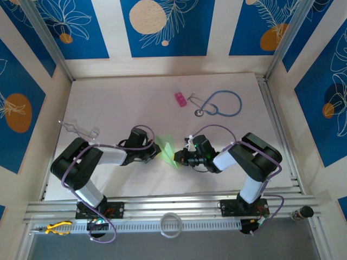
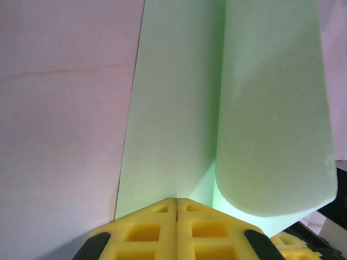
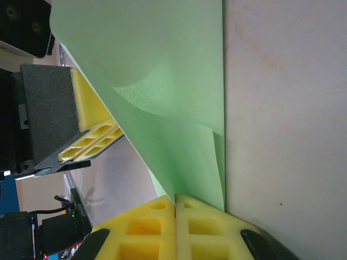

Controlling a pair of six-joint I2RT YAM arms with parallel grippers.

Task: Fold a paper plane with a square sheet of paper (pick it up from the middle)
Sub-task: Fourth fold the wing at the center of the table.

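While pinched from both sides, lies on the table (image 1: 124, 103), midway between the two: green sheet of paper (image 1: 169, 150), partly folded (one flap curling loose). Clamped tight on one edge, left gripper (image 2: 176, 201); on the opposite, right gripper (image 3: 174, 199). Long axis crosswise to both; neither nearer.

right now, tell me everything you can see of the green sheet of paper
The sheet of paper is thin, matte and pale green. It is partly folded, with one flap curling over along a lengthwise crease. It lies flat between the two arms, toward the near side of the table, with the flap raised. The left gripper is shut on one end, the right gripper on the other.
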